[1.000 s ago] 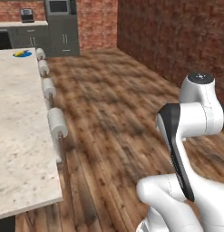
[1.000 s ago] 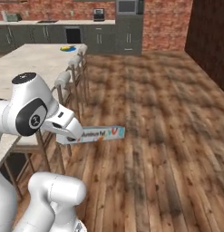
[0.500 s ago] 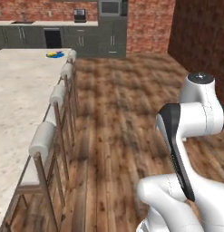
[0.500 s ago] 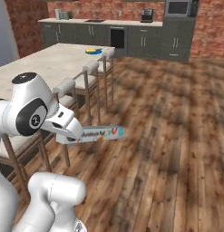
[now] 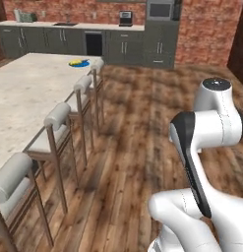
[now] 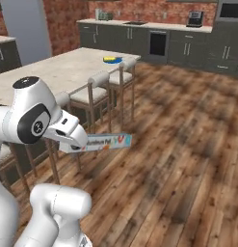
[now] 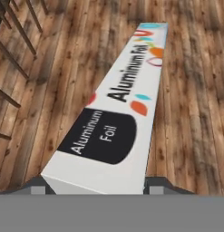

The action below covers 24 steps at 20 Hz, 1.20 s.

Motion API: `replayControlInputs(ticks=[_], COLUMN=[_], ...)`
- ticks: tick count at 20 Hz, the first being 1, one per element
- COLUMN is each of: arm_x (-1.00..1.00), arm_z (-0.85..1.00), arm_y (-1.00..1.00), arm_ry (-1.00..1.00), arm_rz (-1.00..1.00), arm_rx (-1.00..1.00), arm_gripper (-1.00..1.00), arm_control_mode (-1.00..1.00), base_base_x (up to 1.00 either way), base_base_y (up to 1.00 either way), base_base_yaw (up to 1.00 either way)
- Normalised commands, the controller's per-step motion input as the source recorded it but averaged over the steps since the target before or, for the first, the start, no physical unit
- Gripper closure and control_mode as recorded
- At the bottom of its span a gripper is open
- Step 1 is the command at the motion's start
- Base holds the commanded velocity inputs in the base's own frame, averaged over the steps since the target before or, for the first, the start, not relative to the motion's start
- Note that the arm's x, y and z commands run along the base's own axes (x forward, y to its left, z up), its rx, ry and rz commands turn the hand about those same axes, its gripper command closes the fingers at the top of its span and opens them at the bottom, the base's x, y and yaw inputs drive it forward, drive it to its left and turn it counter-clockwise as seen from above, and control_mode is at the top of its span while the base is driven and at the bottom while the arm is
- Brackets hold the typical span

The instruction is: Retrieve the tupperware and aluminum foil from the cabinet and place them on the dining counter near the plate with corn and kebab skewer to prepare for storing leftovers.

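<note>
Gripping the aluminum foil (image 7: 118,118) by its near end, my gripper (image 7: 93,183) is clamped across it — light, stiff carton, cantilevering forward, likely slippery.

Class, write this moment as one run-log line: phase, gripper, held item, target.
phase: carrying | gripper: shut on aluminum foil | held item: over wood floor | target: dining counter, plate at far end
</note>
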Motion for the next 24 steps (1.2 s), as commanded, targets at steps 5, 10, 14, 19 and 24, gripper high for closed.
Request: replayControlInputs(ticks=[5, 10, 14, 19, 24], arm_x=[0.0, 0.0, 0.0, 0.0, 0.0], arm_z=[0.0, 0.0, 0.0, 0.0, 0.0], arm_y=[0.0, 0.0, 0.0, 0.0, 0.0], arm_ry=[0.0, 0.0, 0.0, 0.0, 0.0], arm_rz=[0.0, 0.0, 0.0, 0.0, 0.0], arm_rx=[0.0, 0.0, 0.0, 0.0, 0.0], arm_gripper=[1.0, 1.0, 1.0, 1.0, 1.0], arm_control_mode=[1.0, 1.0, 1.0, 1.0, 1.0], base_base_x=[1.0, 1.0, 1.0, 1.0, 1.0], base_base_y=[-1.0, -0.97, -0.97, -1.0, -1.0], base_base_yaw=[0.37, 0.44, 0.44, 0.43, 0.41])
